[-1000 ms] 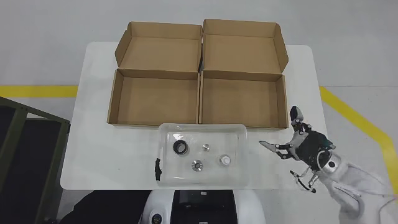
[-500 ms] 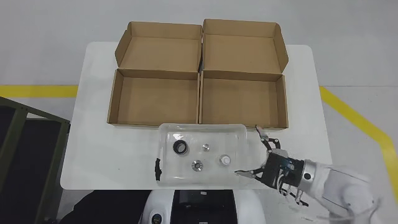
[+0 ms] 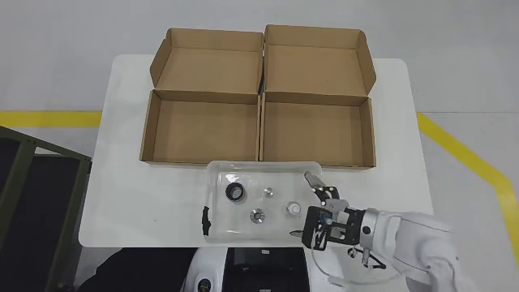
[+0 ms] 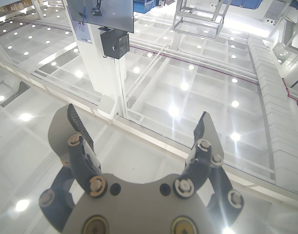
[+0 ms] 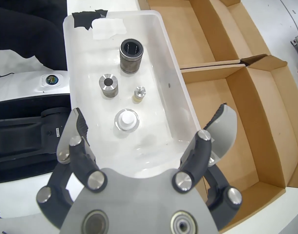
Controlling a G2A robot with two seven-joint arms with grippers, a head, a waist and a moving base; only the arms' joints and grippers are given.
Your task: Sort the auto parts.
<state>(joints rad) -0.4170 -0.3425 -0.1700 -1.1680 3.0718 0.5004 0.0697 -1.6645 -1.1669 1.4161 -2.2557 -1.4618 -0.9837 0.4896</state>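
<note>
Right wrist view: right jaws spread over end wall of tray (image 5: 174, 74), near boxes (image 5: 258, 103); left jaws spread

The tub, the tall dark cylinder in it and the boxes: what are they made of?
Tub: looks like translucent plastic, with milky see-through walls and glossy highlights.
Tall cylinder: probably metal, with dark brushed sides that have a dull sheen.
Boxes: plain brown cardboard, matte, with folded flaps.
</note>
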